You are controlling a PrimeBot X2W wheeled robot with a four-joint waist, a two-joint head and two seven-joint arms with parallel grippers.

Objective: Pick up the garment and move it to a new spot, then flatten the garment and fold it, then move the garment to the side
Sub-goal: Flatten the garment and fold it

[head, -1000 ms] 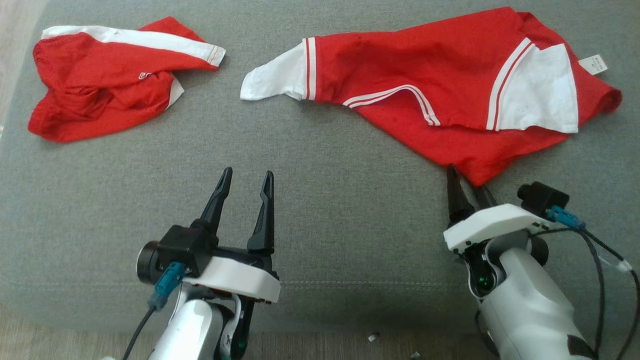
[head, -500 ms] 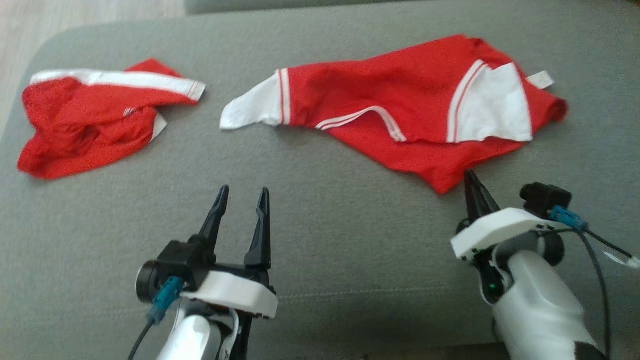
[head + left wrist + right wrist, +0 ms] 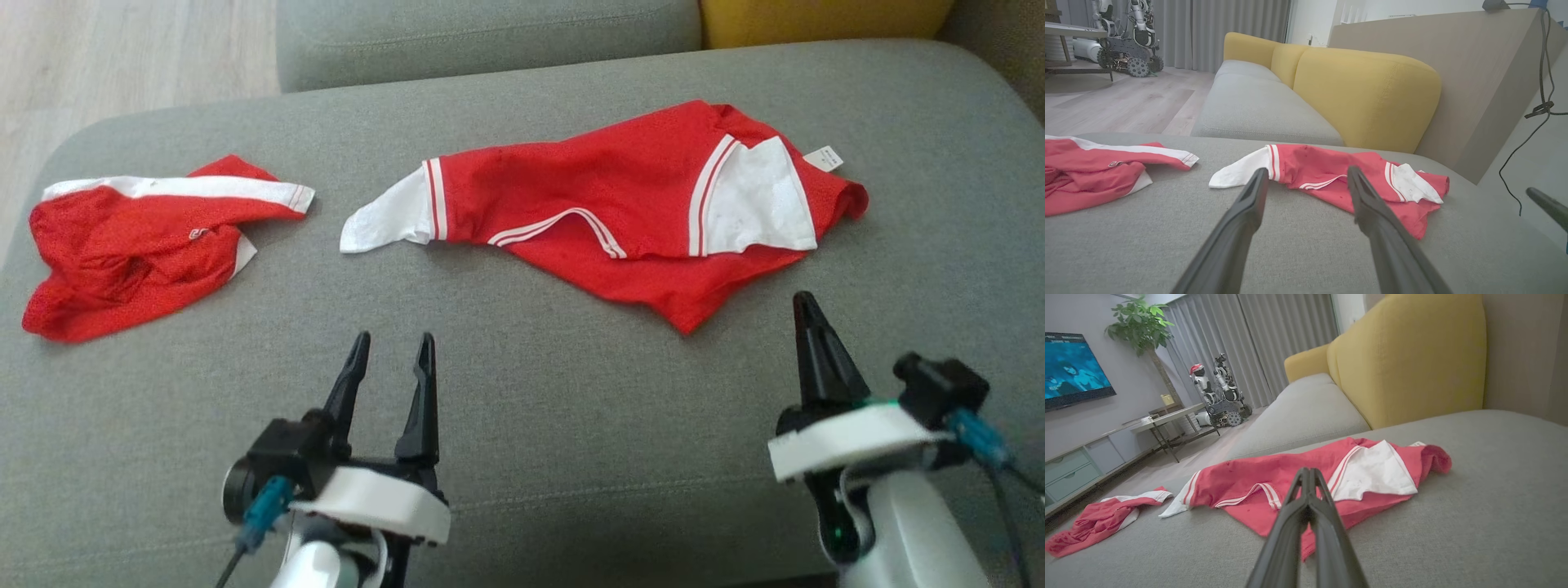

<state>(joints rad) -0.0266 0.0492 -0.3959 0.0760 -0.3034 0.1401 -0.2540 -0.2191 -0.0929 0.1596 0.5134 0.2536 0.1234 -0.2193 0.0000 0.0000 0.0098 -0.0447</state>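
Observation:
The garment (image 3: 571, 188), a red shirt with white sleeves and stripes, lies spread and creased on the grey sofa seat (image 3: 571, 425); it also shows in the wrist views (image 3: 1310, 163) (image 3: 1257, 473). My right gripper (image 3: 804, 300) (image 3: 1306, 471) is shut with nothing in it, right of and apart from the garment's near corner. My left gripper (image 3: 390, 339) (image 3: 1306, 171) stands open and empty over bare cushion, short of the white sleeve. A second crumpled red and white garment (image 3: 122, 253) (image 3: 1086, 179) (image 3: 1098, 518) lies at the far left.
A yellow back cushion (image 3: 816, 16) (image 3: 1372, 94) (image 3: 1412, 355) rises behind the seat at the right. Another grey seat cushion (image 3: 490, 33) lies beyond. Wood floor (image 3: 122, 57) is off the left edge. A parked wheeled robot (image 3: 1216, 396) stands across the room.
The head camera has tilted up, shifting the whole picture. My right gripper has shut and drawn back from the garment's near corner, empty. The garment has stayed put.

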